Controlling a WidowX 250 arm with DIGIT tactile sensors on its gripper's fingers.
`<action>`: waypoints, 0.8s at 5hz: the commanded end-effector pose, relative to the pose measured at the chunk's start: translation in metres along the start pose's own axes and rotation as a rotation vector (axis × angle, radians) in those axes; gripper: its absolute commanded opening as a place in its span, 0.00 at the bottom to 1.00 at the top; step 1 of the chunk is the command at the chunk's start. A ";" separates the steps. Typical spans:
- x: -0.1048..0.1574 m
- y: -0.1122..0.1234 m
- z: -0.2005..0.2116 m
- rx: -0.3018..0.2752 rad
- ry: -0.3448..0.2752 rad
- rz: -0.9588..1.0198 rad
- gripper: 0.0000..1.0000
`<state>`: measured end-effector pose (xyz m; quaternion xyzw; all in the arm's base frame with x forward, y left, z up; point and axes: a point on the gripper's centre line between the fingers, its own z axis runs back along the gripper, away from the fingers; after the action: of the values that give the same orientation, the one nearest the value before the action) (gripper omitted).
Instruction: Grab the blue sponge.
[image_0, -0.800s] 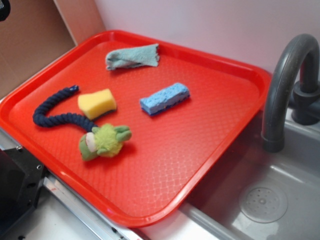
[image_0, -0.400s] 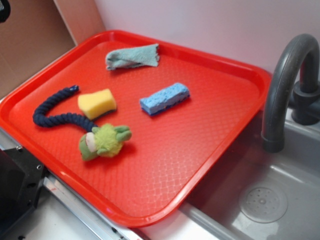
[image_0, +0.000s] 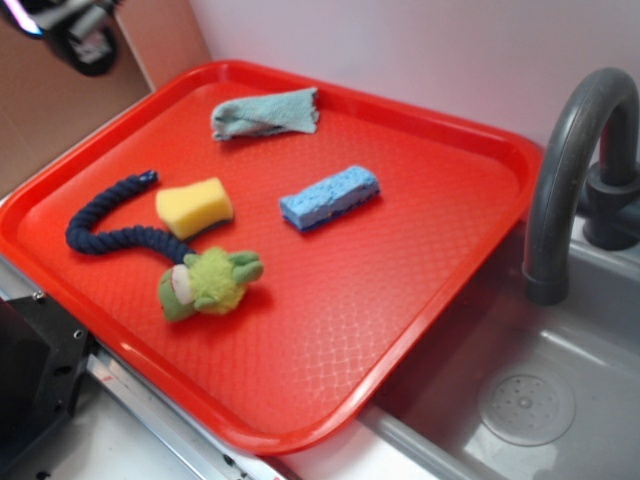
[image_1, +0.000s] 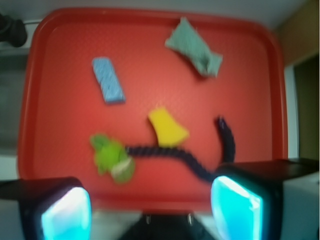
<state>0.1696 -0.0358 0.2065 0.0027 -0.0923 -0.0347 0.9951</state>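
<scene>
Blue sponge (image_0: 330, 196): seen lying flat near the tray's middle in the exterior view, long axis running from 8 to 2 o'clock; in the wrist view (image_1: 108, 80) it is found at about 10 o'clock of the tray, untouched.
Gripper (image_1: 150, 207): fingers are seen spread wide apart at the lower edge of the wrist view, nothing between them; in the exterior view only a blurred dark part (image_0: 70, 28) is caught at the top left corner, above the tray.
Tray (image_0: 400, 300): red, beside the sink (image_0: 560, 400).
Yellow sponge (image_0: 194, 206): at 9 o'clock of the blue sponge, apart from it.
Cloth rag (image_0: 265, 113): at 11 o'clock.
Rope toy (image_0: 105, 222): dark blue, ending at a green plush (image_0: 208, 282).
Faucet (image_0: 575, 170): shown fully only in the exterior view.
</scene>
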 end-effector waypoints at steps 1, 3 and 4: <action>0.044 -0.028 -0.049 0.000 -0.023 -0.009 1.00; 0.074 -0.036 -0.094 -0.028 0.013 0.059 1.00; 0.082 -0.038 -0.115 -0.009 0.045 0.056 1.00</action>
<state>0.2591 -0.0781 0.0930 0.0040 -0.0407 -0.0119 0.9991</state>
